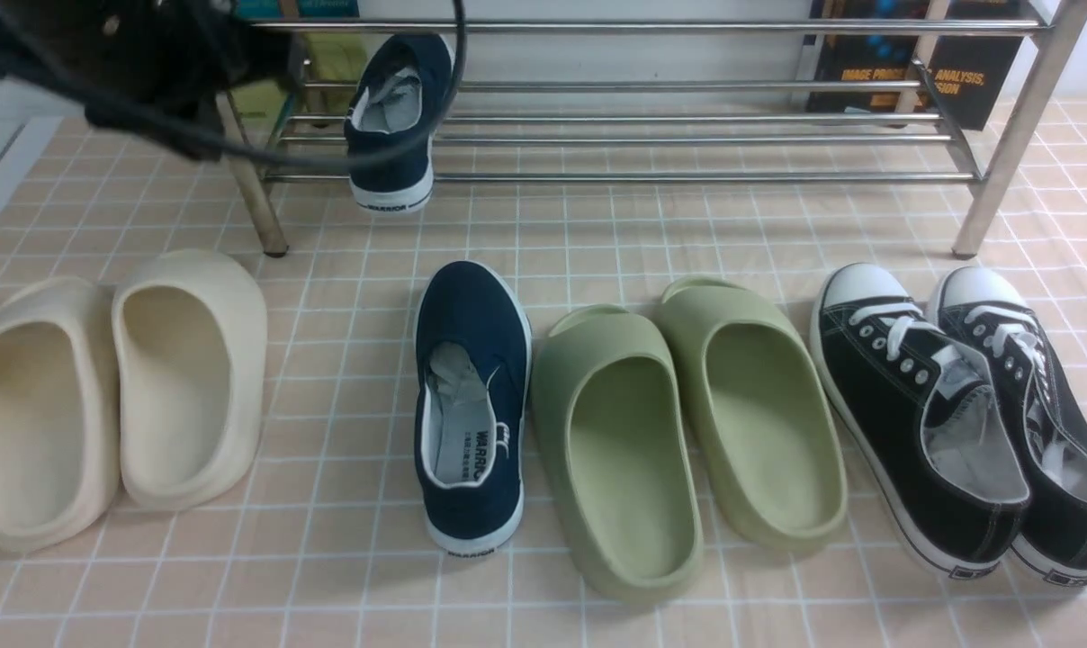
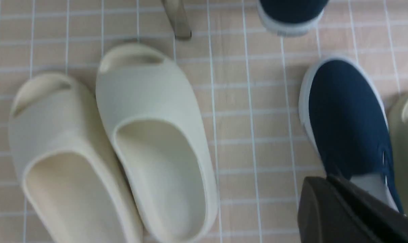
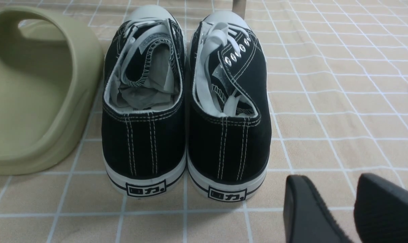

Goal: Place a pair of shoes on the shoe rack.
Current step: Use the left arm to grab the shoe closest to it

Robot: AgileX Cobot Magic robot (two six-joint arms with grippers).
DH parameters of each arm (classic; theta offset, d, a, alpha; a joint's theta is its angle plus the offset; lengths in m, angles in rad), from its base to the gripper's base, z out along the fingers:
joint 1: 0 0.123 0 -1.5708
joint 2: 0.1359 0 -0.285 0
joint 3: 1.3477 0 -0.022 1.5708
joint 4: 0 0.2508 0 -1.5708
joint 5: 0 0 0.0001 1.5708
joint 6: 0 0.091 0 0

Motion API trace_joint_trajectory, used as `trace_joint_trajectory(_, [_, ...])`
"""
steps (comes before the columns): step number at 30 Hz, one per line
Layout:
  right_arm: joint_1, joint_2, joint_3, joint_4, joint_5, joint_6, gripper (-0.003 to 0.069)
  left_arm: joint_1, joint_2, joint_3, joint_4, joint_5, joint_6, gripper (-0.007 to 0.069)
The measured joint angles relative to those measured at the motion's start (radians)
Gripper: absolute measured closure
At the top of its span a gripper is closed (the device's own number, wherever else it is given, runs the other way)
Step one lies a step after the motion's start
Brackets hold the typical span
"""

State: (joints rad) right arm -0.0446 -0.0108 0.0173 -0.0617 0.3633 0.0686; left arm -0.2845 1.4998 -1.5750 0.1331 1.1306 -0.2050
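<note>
One navy-blue canvas slip-on sneaker with a white rubber sole point(image 1: 383, 112) is already sitting on the low stainless-steel shoe rack of thin horizontal bars point(image 1: 651, 139). It is near the rack's left end, with the toe pointing inward and the heel overhanging the front bar, so the sole is spanning several bars and is likely steady. Its partner, the second navy slip-on sneaker point(image 1: 471, 405), is lying on the pink tiled floor point(image 1: 345, 576). Its toe is facing the rack, and it is just beside the pair of green foam slides point(image 1: 687, 432) and apart from the pair of cream foam slides point(image 1: 112, 396). Judging by this, the task is about half done.

The left gripper point(image 2: 325, 185) is hovering high over the floor with its fingers pressed together and nothing between them. Its camera is looking down on the cream slides and the floor sneaker — a sensible place to start reaching for that shoe, though the fingers will need to part first.

The right gripper point(image 3: 332, 184) is hanging low behind the heels of the black lace-up sneakers with white toe caps point(image 3: 183, 101). Its jaws are parted and empty — probably idling there because both navy sneakers are lying on the left arm's side.
</note>
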Motion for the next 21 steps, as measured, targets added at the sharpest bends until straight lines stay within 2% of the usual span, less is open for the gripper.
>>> trace_joint_trajectory(3, [0.000,0.000,0.000,0.000,0.000,0.000,0.0420,0.000,-0.096,0.251,-0.110,-0.062,0.025,0.0589])
trace_joint_trajectory(4, [0.000,0.000,0.000,0.000,0.000,0.000,0.0420,0.000,-0.099,0.251,-0.117,-0.065,0.029,0.0589])
trace_joint_trajectory(5, [0.000,0.000,0.000,0.000,0.000,0.000,0.0420,-0.003,-0.117,0.342,-0.174,-0.093,0.070,0.0587])
trace_joint_trajectory(8, [0.000,0.000,0.000,0.000,0.000,0.000,0.0420,-0.052,-0.122,0.431,-0.232,-0.133,0.126,0.0582])
trace_joint_trajectory(12, [0.000,0.000,0.000,0.000,0.000,0.000,0.0420,-0.173,-0.090,0.463,-0.220,-0.205,0.136,0.0568])
trace_joint_trajectory(13, [0.000,0.000,0.000,0.000,0.000,0.000,0.0420,-0.173,-0.087,0.463,-0.218,-0.211,0.134,0.0568])
trace_joint_trajectory(16, [0.000,0.000,0.000,0.000,0.000,0.000,0.0420,-0.221,-0.022,0.463,-0.167,-0.291,0.054,0.0517])
trace_joint_trajectory(19, [0.000,0.000,0.000,0.000,0.000,0.000,0.0420,-0.221,0.034,0.463,-0.140,-0.322,-0.007,0.0421])
trace_joint_trajectory(20, [0.000,0.000,0.000,0.000,0.000,0.000,0.0420,-0.221,0.038,0.463,-0.139,-0.326,-0.014,0.0414])
trace_joint_trajectory(21, [0.000,0.000,0.000,0.000,0.000,0.000,0.0420,-0.221,0.066,0.463,-0.133,-0.340,-0.035,0.0363])
